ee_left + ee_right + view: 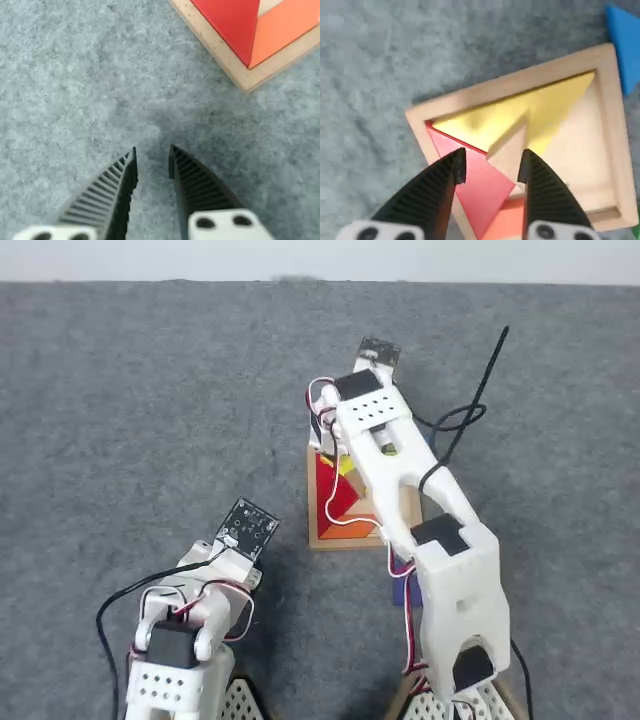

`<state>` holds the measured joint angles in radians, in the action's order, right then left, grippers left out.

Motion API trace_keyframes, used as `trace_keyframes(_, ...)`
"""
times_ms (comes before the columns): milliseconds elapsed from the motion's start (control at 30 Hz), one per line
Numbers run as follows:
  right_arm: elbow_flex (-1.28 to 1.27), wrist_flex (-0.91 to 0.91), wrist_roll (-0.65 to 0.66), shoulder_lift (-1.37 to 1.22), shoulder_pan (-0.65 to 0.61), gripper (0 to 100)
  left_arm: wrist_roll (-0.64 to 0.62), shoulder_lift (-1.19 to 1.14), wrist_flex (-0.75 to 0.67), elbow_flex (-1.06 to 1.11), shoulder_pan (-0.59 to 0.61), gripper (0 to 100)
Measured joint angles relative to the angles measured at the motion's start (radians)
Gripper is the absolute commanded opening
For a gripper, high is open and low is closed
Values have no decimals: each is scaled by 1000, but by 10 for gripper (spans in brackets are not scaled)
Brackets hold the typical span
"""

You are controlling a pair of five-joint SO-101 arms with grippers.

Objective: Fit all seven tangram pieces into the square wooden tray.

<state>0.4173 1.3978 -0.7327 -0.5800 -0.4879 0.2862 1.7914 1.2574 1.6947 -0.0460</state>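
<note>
The square wooden tray [318, 537] lies mid-table under my right arm [400, 480]. It holds a red triangle [335, 498], an orange piece [352, 530] and a yellow piece [346, 465]. In the right wrist view my right gripper [492, 161] hangs open just above the tray [510, 82], over the seam between the yellow piece [520, 112] and the red triangle [477, 175], with a plain wood-coloured piece between its fingers. A blue piece [625, 45] lies on the mat outside the tray. My left gripper [152, 154] stands open over bare mat, short of the tray's corner [240, 75].
Grey felt mat [150, 420] covers the table, with wide free room to the left and far side. A blue scrap [404, 590] shows under the right arm. Black and white cables [470, 410] loop beside the tray. A green edge [636, 232] peeks past the tray.
</note>
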Motion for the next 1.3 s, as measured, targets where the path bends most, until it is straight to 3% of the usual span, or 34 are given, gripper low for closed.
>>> trace_keyframes(233, 3, 48, 107, 0, 3, 165, 0, 0, 0, 0, 0, 98)
trace_keyframes(367, 3, 69, 170, 0, 43, 25, 0, 0, 0, 0, 0, 98)
trace_keyframes(633, 3, -29, 509, 83, 75, 6, 0, 0, 0, 0, 0, 98)
trace_keyframes(900, -124, -285, 783, 83, 64, 6, 0, 0, 0, 0, 0, 98)
trace_keyframes(1300, -190, -308, 845, 11, 109, 6, 0, 0, 0, 0, 0, 98)
